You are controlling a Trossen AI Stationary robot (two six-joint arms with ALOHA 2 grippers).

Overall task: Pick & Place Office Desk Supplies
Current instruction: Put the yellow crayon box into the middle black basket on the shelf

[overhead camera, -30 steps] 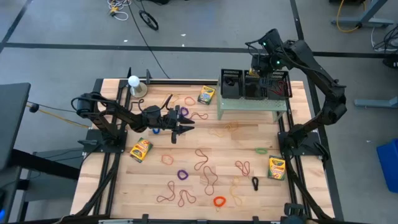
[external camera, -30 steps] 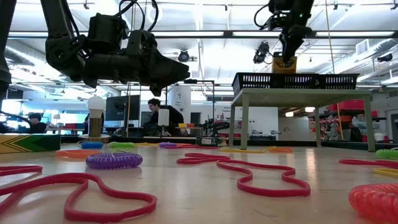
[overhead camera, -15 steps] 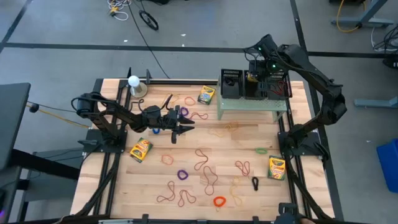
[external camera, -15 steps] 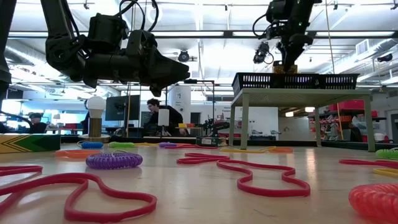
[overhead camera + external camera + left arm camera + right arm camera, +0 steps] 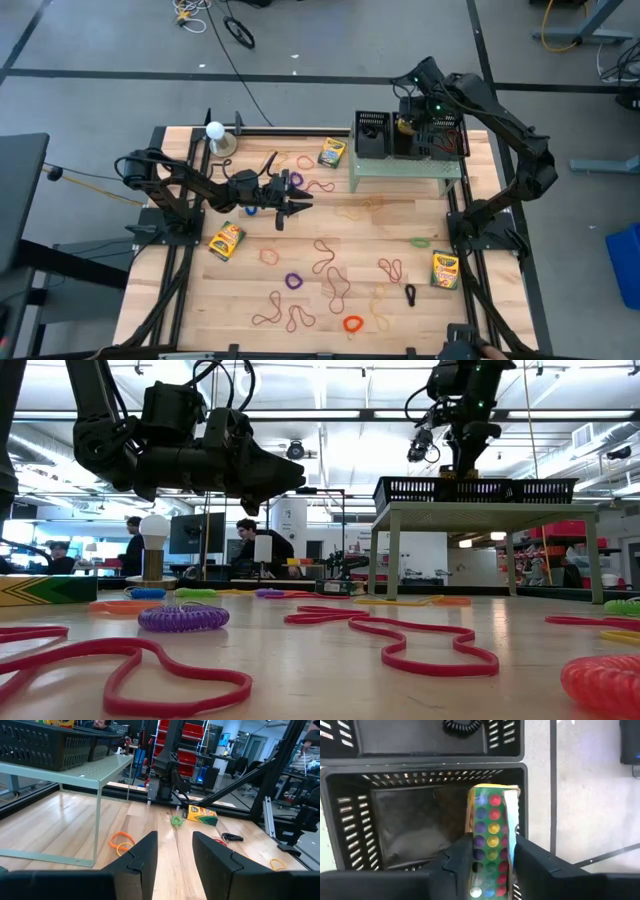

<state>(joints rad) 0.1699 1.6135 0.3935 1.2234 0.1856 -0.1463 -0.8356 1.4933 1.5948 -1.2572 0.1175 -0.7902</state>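
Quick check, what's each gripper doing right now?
Left gripper: open, empty, above the table.
Right gripper: opening around a crayon box, lowered into a black basket on the stand.

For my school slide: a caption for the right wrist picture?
Right tool lowers a crayon box into a black bin.

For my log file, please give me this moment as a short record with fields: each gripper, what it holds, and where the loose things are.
right gripper: opening around a crayon box, inside a black basket on the green stand
left gripper: open, empty, above the table
loose crayon boxes: three on the table
rubber bands and rings: scattered across the table
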